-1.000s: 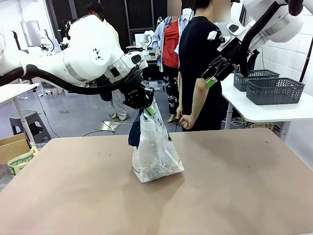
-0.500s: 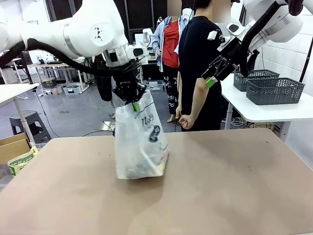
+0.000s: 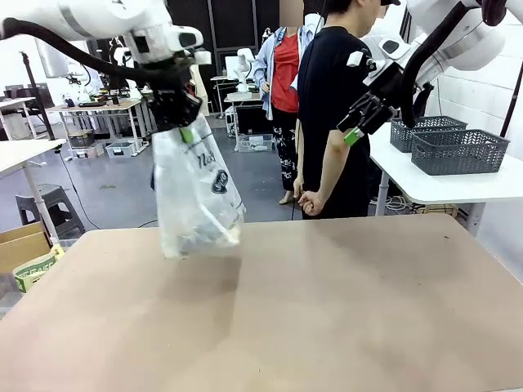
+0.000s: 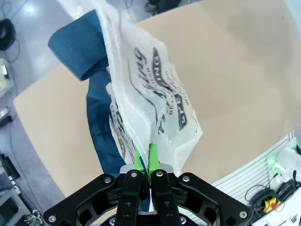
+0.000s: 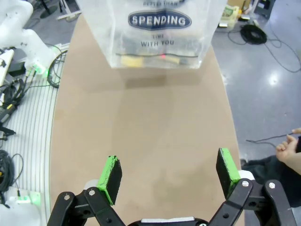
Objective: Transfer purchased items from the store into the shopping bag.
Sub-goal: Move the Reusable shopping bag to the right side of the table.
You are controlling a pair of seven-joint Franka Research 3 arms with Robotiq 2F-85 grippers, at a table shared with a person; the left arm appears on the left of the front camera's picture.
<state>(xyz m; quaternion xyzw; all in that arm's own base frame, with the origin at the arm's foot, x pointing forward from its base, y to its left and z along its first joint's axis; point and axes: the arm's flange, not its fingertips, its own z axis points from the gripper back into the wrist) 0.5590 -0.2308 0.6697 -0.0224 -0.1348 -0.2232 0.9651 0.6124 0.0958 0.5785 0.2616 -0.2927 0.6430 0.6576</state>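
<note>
My left gripper [image 3: 186, 131] is shut on the top edge of the shopping bag [image 3: 196, 192], a translucent whitish bag with a dark oval logo. The bag hangs clear of the table at the left. In the left wrist view the green pads [image 4: 139, 159] pinch the bag's [image 4: 155, 94] rim, with a navy handle [image 4: 80, 52] dangling beside it. Purchased items lie in the bag's bottom: a flat brownish pack [image 5: 150, 59] and a small red piece [image 5: 162, 55]. My right gripper [image 3: 353, 131] stands open, raised high at the right, empty [image 5: 169, 169]. Two grey lattice baskets [image 3: 458, 151] sit at the right; I cannot tell if either is the store.
A person in a black shirt stands at the table's far side with a hand [image 3: 310, 202] hanging near the edge. The baskets rest on a white side table [image 3: 458, 188]. A cardboard box [image 3: 20, 245] stands on the floor at the left. The brown tabletop [image 3: 327, 310] is bare.
My left arm has lifted the shopping bag off the table and swung it up and to the left. The right arm has not moved.
</note>
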